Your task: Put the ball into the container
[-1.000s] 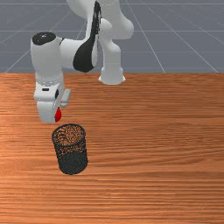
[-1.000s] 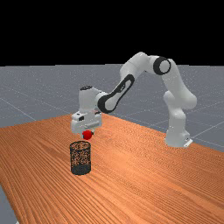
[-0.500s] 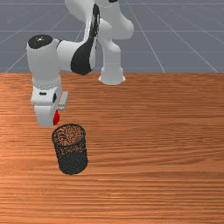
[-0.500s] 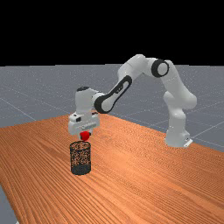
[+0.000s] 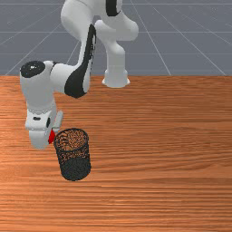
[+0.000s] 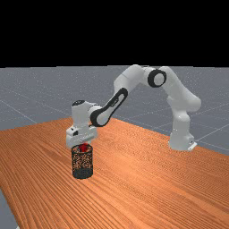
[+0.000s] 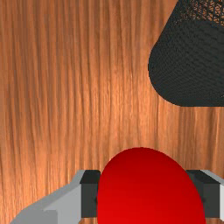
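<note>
Ball [image 7: 148, 190]: just beside the container [image 5: 75, 168], on the front view's left of it, looks about level with the rim [image 5: 72, 151] or a little higher. Not over the mouth.

End effector [image 7: 146, 194] closed down on the ball, fingers [image 7: 89, 199] parted only by its width, one against each flank. Good hold: opposite sides, near the widest part.

Handling, by guess: light, fairly stiff, not fragile. Smooth round skin may slip or roll if pinched off-centre; firm, even pressure should do, no hard squeeze.

Container: upright, dark mesh, open-topped, probably light and easy to tip. Nearest part of its rim is the hazard; a straight sideways move at this height could knock it or scrape the ball loose. Better to rise first, cross to above the middle of the mouth, then let go.

Room: counter [image 5: 158, 158] stretches away on the front view's right of the container; its edges lie well apart from the container. Placing remains to be done.
</note>
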Tool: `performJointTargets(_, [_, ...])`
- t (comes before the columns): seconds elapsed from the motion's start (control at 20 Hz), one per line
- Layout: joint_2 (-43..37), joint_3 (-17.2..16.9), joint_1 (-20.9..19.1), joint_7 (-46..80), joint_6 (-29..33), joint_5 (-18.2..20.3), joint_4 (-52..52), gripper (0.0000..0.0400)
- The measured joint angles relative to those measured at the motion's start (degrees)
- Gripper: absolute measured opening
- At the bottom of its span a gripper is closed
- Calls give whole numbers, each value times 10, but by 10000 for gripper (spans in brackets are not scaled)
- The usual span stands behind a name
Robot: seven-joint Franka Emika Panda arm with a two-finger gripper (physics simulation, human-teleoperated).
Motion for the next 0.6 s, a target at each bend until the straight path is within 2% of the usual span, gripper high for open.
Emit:
performJointTargets(0.05, [-7, 1, 0, -1, 49, 2, -32, 279])
performJointTargets(0.25, [-20, 9, -9, -9, 92, 13, -62, 279])
performJointTargets(0.4, [-34, 10, -11, -12, 97, 15, -73, 279])
performJointTargets(0.5, [-38, 4, -6, -8, 61, 8, -64, 279])
performJointTargets(0.6, [-46, 0, -5, -7, 53, 3, -78, 279])
